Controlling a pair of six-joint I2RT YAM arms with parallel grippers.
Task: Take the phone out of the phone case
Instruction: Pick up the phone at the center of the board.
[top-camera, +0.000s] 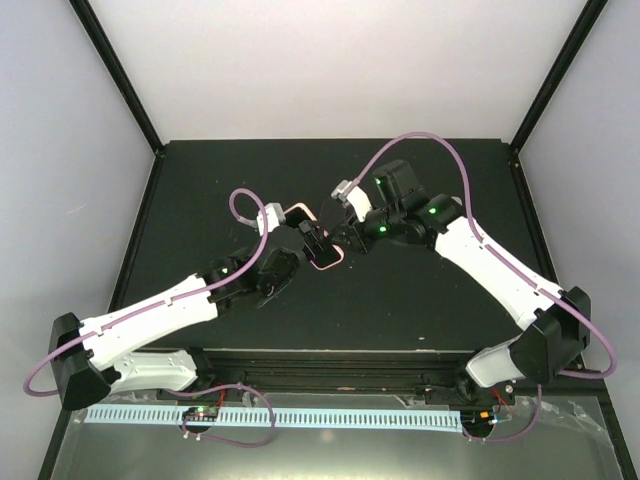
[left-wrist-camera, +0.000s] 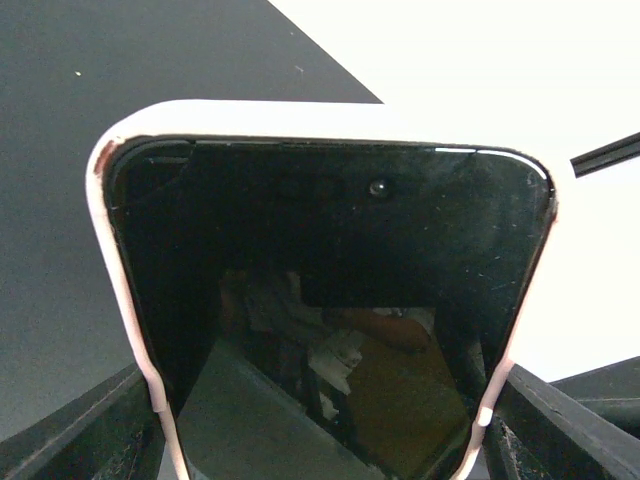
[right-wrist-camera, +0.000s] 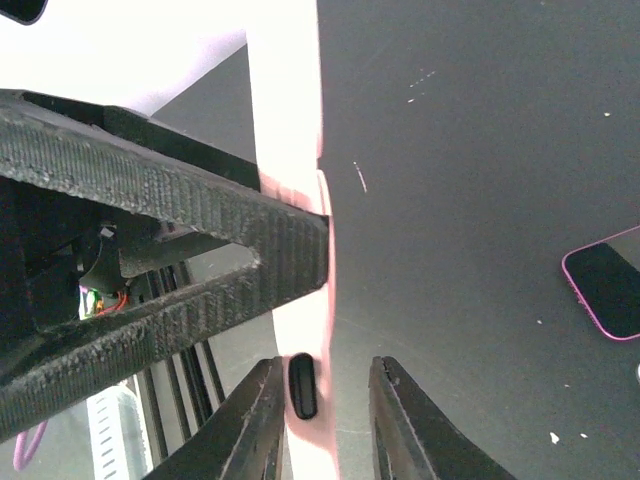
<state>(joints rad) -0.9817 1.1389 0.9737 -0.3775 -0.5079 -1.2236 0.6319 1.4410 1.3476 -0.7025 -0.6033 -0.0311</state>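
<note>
In the left wrist view the phone (left-wrist-camera: 330, 290), black screen up, sits in a pale pink phone case (left-wrist-camera: 300, 118). My left gripper (left-wrist-camera: 325, 430) is shut on the case's two long sides and holds it above the black table. In the top view the case (top-camera: 322, 250) hangs mid-table between both grippers. My right gripper (right-wrist-camera: 325, 420) straddles the case's thin edge (right-wrist-camera: 300, 200) near a black side button (right-wrist-camera: 302, 385). Its left finger (right-wrist-camera: 245, 425) lies against the case. A gap shows between the case and the right finger (right-wrist-camera: 410, 425).
A ribbed black finger (right-wrist-camera: 200, 220) of the left gripper crosses the right wrist view. A pink-rimmed dark thing (right-wrist-camera: 605, 290) lies on the table mat (right-wrist-camera: 470, 150) to the right. Black frame posts (top-camera: 115, 70) rise at the table's back corners.
</note>
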